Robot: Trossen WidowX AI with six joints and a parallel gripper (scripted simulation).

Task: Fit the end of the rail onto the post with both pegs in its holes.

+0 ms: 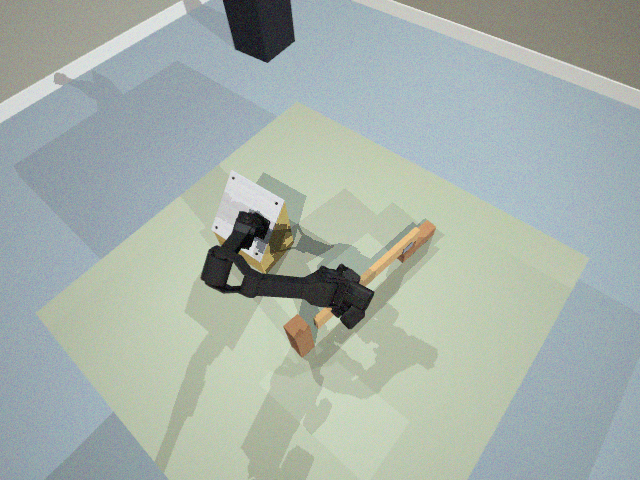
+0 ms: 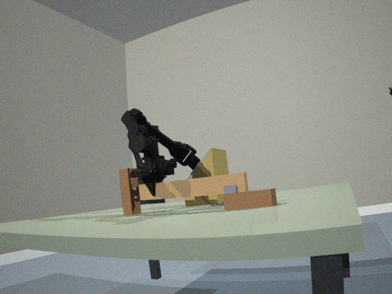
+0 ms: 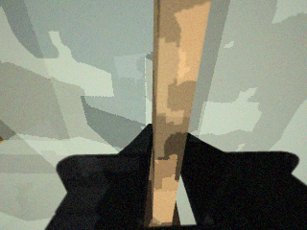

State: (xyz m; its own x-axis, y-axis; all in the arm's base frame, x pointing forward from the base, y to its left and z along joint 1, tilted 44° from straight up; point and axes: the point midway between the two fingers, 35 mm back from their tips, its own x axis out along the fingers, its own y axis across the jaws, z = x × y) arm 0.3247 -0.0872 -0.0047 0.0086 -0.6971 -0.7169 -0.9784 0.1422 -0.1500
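The long light wooden rail [image 1: 390, 257] [image 2: 206, 185] [image 3: 192, 34] is off the table at its near end and looks about level. My gripper [image 2: 154, 193] [image 3: 160, 127] is shut on the rail near that end. The brown post [image 1: 298, 334] [image 2: 124, 193] stands upright just beyond the rail's near end, with a small gap between them in the top view. The pegs show dimly on the post's shaded face in the exterior view. The rail's far end is at the grey bracket [image 1: 408, 248] [image 2: 229, 188] on the low footboard block [image 1: 427, 231] [image 2: 250, 199]. The end holes are hidden.
The arm's yellow wedge-shaped base [image 2: 218, 161] with its white plate [image 1: 248, 198] stands on the table [image 1: 491, 289] [image 2: 304, 215], on the opposite side of the rail from the exterior view. The arm reaches over the rail beside the post.
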